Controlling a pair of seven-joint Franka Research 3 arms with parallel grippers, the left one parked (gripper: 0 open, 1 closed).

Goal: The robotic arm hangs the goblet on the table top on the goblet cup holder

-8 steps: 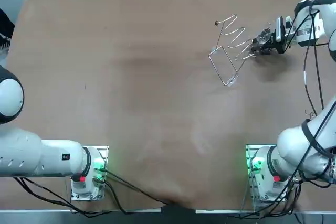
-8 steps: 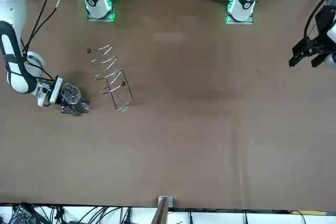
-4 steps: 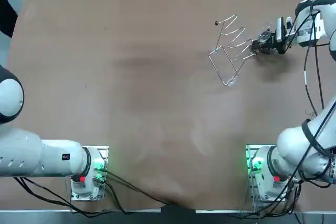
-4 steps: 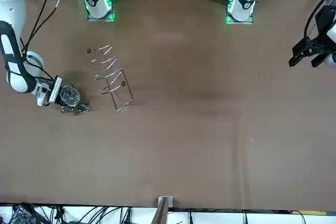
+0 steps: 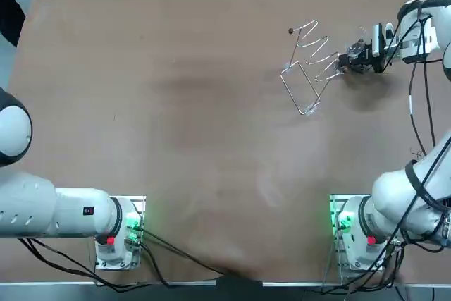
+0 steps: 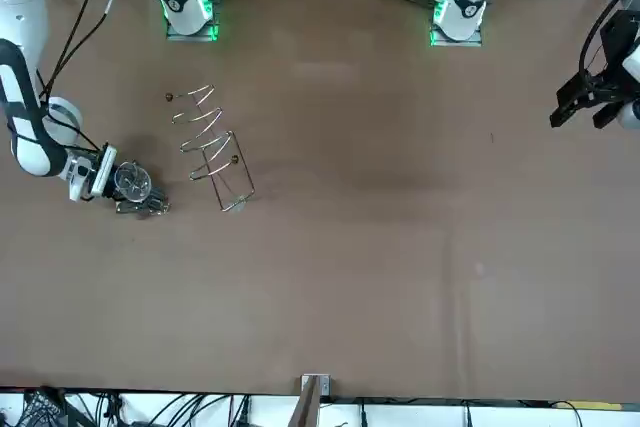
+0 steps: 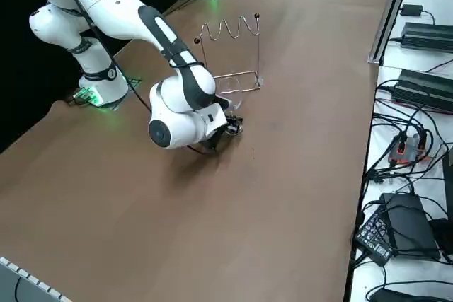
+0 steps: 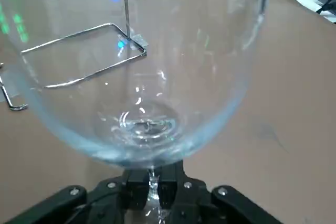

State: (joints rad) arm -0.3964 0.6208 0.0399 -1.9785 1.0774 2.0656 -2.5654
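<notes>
Right pincer [image 8: 152, 191] clamped on the stem of the goblet [image 8: 139, 72], bowl pointing away from the wrist. The goblet sits just beside the wire cup holder [image 5: 309, 67], at the far right of the tabletop [image 5: 176, 103].

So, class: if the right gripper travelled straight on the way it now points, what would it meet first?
The right gripper, shut on the stem of the goblet, points at the goblet holder. The bowl leads, so it would probably touch the holder's wire frame first; height is unclear.
</notes>
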